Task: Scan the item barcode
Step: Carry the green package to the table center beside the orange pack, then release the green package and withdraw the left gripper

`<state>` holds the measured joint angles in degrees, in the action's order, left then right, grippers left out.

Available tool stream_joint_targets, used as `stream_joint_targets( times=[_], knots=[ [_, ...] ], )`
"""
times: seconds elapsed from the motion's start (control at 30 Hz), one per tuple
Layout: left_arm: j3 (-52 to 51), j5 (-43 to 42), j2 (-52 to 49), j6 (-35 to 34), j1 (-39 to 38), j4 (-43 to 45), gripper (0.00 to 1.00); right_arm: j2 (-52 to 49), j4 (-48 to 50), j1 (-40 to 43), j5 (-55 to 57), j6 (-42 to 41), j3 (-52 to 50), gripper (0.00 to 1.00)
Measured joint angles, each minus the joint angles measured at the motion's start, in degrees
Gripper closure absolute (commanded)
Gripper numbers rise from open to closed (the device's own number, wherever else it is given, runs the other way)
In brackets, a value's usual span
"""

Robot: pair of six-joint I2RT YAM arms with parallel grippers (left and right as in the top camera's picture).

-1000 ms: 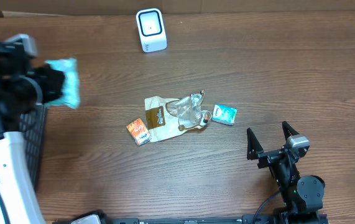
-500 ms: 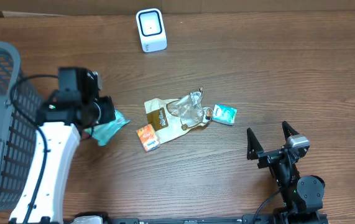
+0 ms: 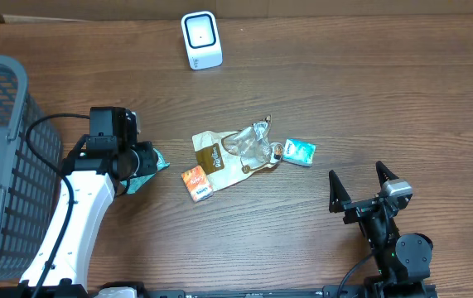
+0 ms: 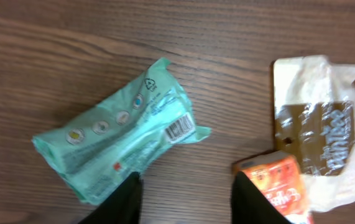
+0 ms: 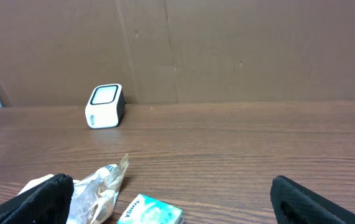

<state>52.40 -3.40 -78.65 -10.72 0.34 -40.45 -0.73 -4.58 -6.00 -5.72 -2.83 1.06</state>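
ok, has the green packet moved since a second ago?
Yes. Overhead, the green packet has shifted right and toward the near edge relative to the white scanner, and now lies just left of the orange box.

The left gripper [image 4: 186, 199], a second ago raised beside the basket [image 3: 0, 116] with the green packet [image 4: 121, 140] clamped in it, is now low over the table [image 3: 344, 99], left of the orange box [image 3: 196, 184]. Its jaws have parted and the packet lies loose on the wood. The orange box sits slightly lower and further right than at first.
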Motion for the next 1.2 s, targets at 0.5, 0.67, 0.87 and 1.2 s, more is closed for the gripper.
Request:
stream_joint_targets(
  times=[0.5,0.67,0.87,1.2],
  knots=[
    [-0.1,8.6,-10.2,16.5,0.0,9.3,0.96,0.0,0.0,0.0,0.0,0.0,0.0,0.00],
    [-0.2,5.5,-16.8,17.2,0.0,9.2,0.96,0.0,0.0,0.0,0.0,0.0,0.0,0.00],
    [0.1,-1.6,-17.3,16.5,0.1,9.6,0.96,0.0,0.0,0.0,0.0,0.0,0.0,0.00],
    [0.1,-18.6,-18.7,-0.7,0.0,10.5,0.96,0.0,0.0,0.0,0.0,0.0,0.0,0.00]
  ],
)
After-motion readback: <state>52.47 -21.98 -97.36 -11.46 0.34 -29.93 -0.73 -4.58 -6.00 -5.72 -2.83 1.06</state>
